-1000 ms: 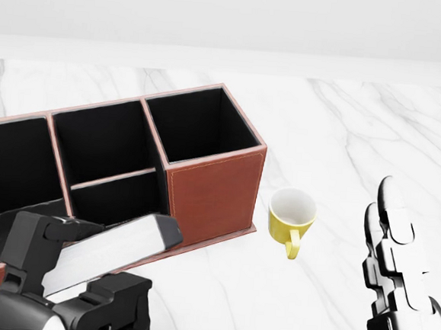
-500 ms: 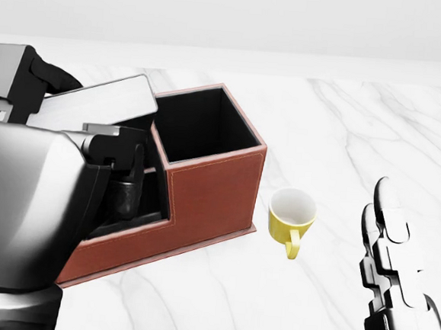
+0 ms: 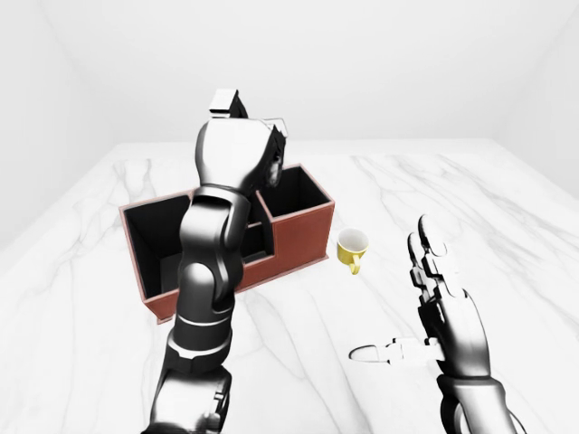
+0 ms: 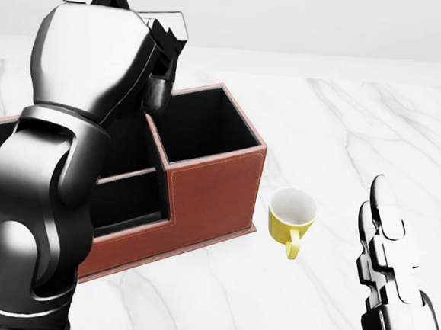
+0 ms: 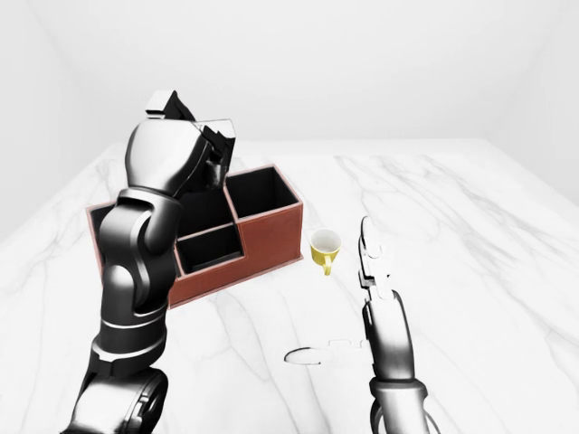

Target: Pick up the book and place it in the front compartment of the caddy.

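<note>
Left robot hand holds the book high above the caddy.

In the head view's upper left, the left robot hand is closed round the thin grey book, lifted over the reddish-brown leather caddy with black compartments on the white marble worktop. The right robot hand, at the lower right of the left-eye view, is held upright with fingers close together, holding nothing. A small yellow ceramic mug stands just right of the caddy, apart from it.
</note>
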Robot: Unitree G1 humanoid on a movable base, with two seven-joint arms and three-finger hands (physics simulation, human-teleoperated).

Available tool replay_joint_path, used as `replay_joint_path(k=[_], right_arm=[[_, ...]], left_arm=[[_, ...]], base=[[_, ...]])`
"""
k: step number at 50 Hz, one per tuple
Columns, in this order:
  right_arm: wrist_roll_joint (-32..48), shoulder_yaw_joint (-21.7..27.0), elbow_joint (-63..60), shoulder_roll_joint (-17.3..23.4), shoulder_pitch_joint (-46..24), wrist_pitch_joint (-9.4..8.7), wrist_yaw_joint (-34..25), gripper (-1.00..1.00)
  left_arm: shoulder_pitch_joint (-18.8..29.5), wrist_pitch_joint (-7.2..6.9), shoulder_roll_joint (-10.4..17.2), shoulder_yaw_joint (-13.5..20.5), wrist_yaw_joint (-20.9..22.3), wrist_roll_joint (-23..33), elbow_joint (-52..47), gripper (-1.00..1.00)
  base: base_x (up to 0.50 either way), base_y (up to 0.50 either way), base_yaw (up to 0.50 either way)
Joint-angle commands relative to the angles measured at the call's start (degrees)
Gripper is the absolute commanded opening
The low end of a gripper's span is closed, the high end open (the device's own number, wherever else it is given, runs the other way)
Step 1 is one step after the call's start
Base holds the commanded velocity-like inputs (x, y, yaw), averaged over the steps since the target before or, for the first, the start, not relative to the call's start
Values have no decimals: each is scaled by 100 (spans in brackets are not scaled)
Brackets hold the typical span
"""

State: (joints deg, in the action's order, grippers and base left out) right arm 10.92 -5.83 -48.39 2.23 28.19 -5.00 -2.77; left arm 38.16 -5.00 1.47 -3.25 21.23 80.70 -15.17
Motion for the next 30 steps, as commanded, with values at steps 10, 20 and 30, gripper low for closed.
replay_joint_path(k=[10,20,30], right_arm=[[-15,34,17,-10,-11,0,-17,100],[-3,39,23,-19,-70,0,-28,100],[-1,42,2,-21,-75,0,-29,100]], left_arm=[[1296,0,556,219,-1141,-117,2947,-100],[1455,0,752,328,-1238,-408,3353,-100],[1262,0,840,339,-1213,-713,3155,-100]], base=[[0,0,0],[0,0,0],[0,0,0]])
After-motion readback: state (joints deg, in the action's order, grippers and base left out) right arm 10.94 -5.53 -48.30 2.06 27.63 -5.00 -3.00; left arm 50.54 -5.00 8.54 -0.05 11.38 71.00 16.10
